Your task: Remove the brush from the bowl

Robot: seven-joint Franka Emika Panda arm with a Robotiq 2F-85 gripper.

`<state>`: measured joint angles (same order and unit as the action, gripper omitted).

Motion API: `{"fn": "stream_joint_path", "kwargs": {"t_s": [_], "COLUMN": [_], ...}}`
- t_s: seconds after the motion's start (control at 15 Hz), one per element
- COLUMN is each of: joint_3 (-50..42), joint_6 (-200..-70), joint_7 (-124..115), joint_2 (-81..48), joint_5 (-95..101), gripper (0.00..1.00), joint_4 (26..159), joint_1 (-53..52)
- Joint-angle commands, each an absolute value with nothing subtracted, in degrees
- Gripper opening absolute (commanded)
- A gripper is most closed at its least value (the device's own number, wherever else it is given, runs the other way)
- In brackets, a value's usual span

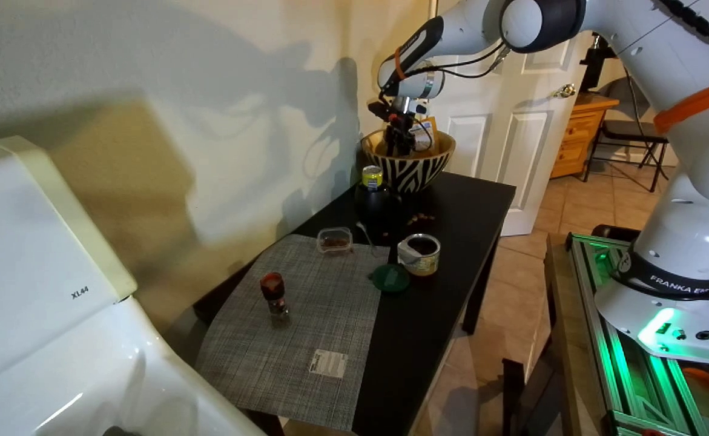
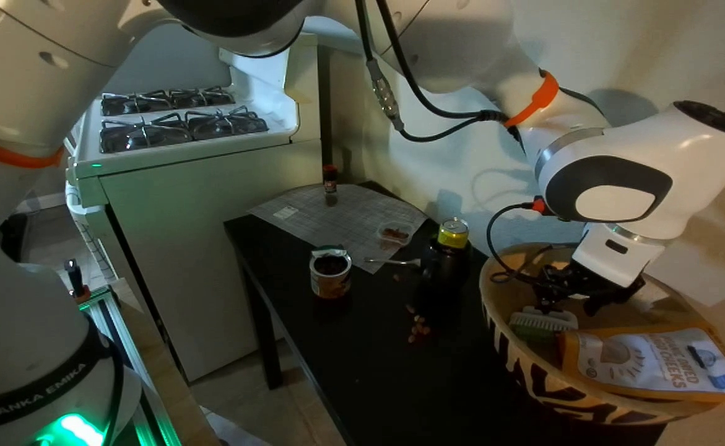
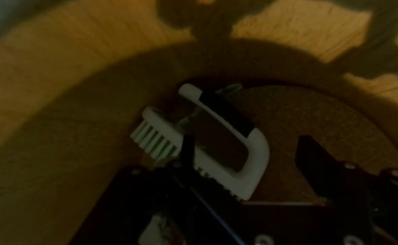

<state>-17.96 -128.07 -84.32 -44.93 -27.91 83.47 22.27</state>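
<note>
White brush (image 3: 215, 169), inside the striped bowl (image 1: 412, 175): its long axis slants across the line between the widely parted fingers (image 3: 187, 149) of your gripper (image 3: 247, 147), mostly left of their midpoint in the wrist view; you may need to turn before closing.

Brush (image 3: 259, 149): smooth plastic, low sheen. Bowl (image 3: 56, 64): grained wood inside. Placemat (image 1: 318, 315): rough, matt weave. Stove (image 1: 57, 327): glossy, smooth enamel. Can (image 2: 453, 234): shiny bare metal on top.

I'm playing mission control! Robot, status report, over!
Hand open. White, curved-handled plastic brush ungripped in round, zebra-striped, wood-grained bowl. Flat orange-and-white pouch partly inside, could crowd the hand.
</note>
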Motion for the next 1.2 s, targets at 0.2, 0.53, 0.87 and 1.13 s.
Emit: {"fn": "stream_joint_path", "kwargs": {"t_s": [0.2, 0.53, 0.87, 1.13], "joint_3": [-17.83, -19.85, -21.17, -19.30], "joint_6": [-133.32, -130.78, -126.31, -128.09], "joint_7": [-100.93, -109.05, -119.48, -125.48], "joint_2": [-47.64, -45.73, -45.33, -44.78], "joint_5": [-28.54, -26.77, -25.34, -26.24], "gripper": [0.39, 0.00, 0.00, 0.34], "joint_4": [80.82, 81.62, 80.83, 81.06], "joint_1": [23.12, 23.04, 22.80, 23.78]}}
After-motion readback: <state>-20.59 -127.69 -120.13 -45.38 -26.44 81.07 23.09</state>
